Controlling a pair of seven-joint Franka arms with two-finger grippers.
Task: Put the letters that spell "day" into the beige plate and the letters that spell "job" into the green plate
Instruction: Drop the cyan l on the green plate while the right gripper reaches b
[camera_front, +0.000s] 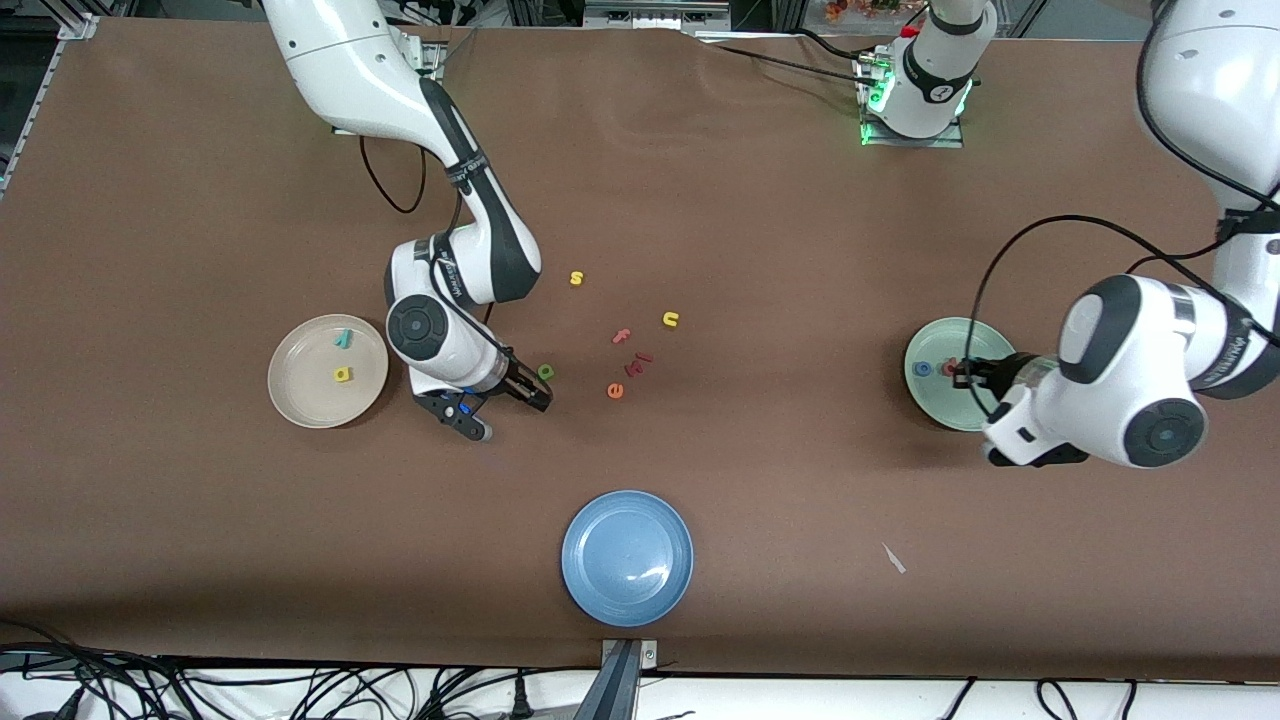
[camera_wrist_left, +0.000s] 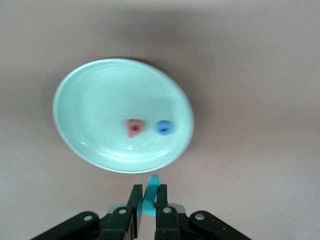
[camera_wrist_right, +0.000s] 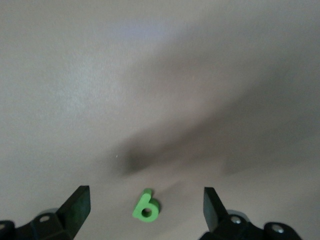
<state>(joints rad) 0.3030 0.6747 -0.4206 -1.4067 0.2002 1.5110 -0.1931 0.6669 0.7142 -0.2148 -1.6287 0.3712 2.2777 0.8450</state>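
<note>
The beige plate (camera_front: 300, 395) lies toward the right arm's end and holds a teal "y" (camera_front: 343, 339) and a yellow letter (camera_front: 343, 375). Beside it my right gripper (camera_front: 541, 388) (camera_wrist_right: 145, 196) stands open low over the table, with the green stemmed letter (camera_front: 545, 372) (camera_wrist_right: 146, 206) lying free between its fingers. The green plate (camera_front: 965, 410) (camera_wrist_left: 90, 110) holds the blue "o" (camera_front: 923, 369) (camera_wrist_left: 164, 127) and the pinkish-red letter (camera_front: 950, 368) (camera_wrist_left: 134, 127). My left gripper (camera_front: 962, 375) (camera_wrist_left: 148, 189) hangs over that plate's edge, shut on the teal "j" stick (camera_wrist_left: 151, 195).
Loose letters lie mid-table: a yellow "s" (camera_front: 576, 278), a yellow "u" (camera_front: 670, 319), a pink "f" (camera_front: 621, 337), dark red pieces (camera_front: 640, 362) and an orange "e" (camera_front: 615, 390). A blue plate (camera_front: 627, 557) sits nearest the front camera. A white scrap (camera_front: 893, 558) lies beside it.
</note>
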